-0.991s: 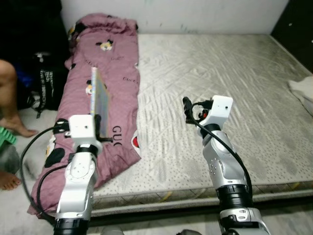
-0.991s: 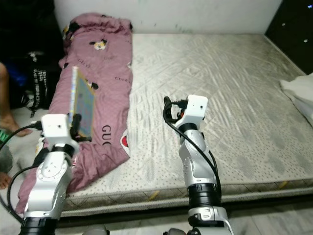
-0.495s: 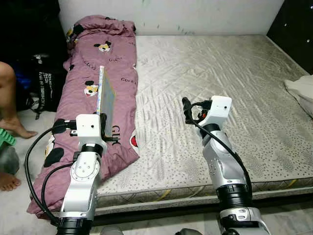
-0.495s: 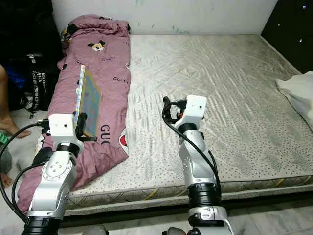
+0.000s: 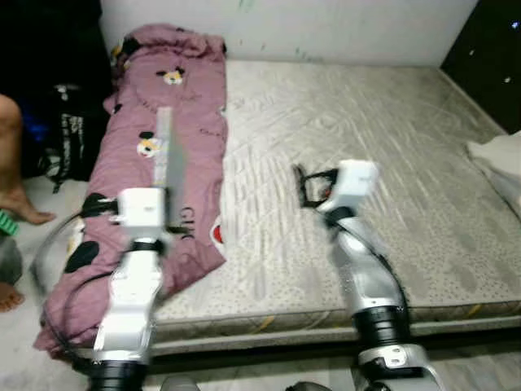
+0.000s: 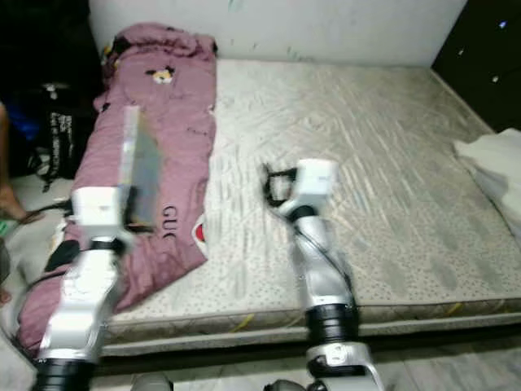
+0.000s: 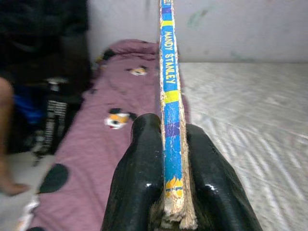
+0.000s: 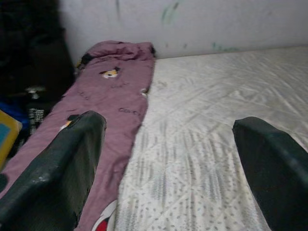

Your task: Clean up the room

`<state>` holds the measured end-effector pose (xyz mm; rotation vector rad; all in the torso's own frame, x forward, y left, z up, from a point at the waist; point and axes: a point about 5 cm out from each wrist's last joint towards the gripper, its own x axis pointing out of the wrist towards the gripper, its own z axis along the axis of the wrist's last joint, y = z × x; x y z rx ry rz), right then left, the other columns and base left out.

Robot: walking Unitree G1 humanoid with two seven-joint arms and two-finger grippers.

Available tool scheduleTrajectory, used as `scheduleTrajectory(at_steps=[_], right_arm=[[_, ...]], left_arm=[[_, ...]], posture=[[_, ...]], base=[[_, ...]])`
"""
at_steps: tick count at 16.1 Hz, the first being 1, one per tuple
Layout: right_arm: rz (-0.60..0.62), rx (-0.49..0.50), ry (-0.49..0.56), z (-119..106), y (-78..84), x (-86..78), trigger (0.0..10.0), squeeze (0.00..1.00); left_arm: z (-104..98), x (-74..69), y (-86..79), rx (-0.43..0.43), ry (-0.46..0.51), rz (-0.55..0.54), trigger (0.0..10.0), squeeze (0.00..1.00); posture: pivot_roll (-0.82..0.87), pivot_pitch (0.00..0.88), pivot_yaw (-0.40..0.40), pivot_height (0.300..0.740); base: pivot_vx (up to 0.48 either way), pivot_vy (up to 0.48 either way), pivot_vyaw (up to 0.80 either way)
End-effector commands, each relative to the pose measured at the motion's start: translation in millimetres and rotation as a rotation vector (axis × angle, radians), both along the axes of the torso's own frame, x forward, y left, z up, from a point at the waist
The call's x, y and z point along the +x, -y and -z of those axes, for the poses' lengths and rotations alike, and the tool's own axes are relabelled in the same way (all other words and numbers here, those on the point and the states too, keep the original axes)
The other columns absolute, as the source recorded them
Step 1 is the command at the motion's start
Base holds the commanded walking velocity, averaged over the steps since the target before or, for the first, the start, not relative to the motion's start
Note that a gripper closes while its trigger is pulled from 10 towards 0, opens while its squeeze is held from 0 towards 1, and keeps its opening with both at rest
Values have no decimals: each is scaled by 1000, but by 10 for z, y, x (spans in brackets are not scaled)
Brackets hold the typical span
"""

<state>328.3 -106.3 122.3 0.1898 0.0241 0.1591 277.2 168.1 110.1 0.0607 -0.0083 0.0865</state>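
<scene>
Left hand (image 7: pixel 166 192) clamps a thin book (image 7: pixel 169 96) upright by its lower edge above the pink quilt (image 5: pixel 175 106); blue-and-yellow spine reads "MANDY STANLEY", bottom corner frayed. Right hand (image 8: pixel 168 168), fingers spread wide, hovers over the bed (image 5: pixel 366 122).

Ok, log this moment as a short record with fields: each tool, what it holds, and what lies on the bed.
left tool: shut on the thin blue-spined book, held upright on edge above the mauve cartoon-print quilt
right tool: open, holding nothing, above the bare grey quilted mattress
quilt: lies along the mattress's left side
white cloth: at the mattress's right edge
black bag: on the floor left of the bed
person: a leg at far left
</scene>
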Motion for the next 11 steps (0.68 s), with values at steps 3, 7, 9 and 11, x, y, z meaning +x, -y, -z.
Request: scheduleTrajectory(at_steps=[3,7,9,11], right_arm=[[37,-20,-12,24,126,17,10000,0],[34,-22,-15,27,118,20,10000,0],[32,-20,-18,32,113,21,10000,0],[27,-17,-20,36,99,21,10000,0]], left_arm=[[-76,30,101,-12,42,28,10000,0],[-73,37,103,-13,43,24,10000,0],[-61,39,98,14,42,-6,10000,0],[-51,42,94,-10,52,-34,10000,0]], posture=[[83,0,-22,740],[83,0,-23,740],[82,0,-23,740],[81,0,-24,740]], base=[[0,-309,0],[0,-312,0],[0,0,0],[0,0,0]])
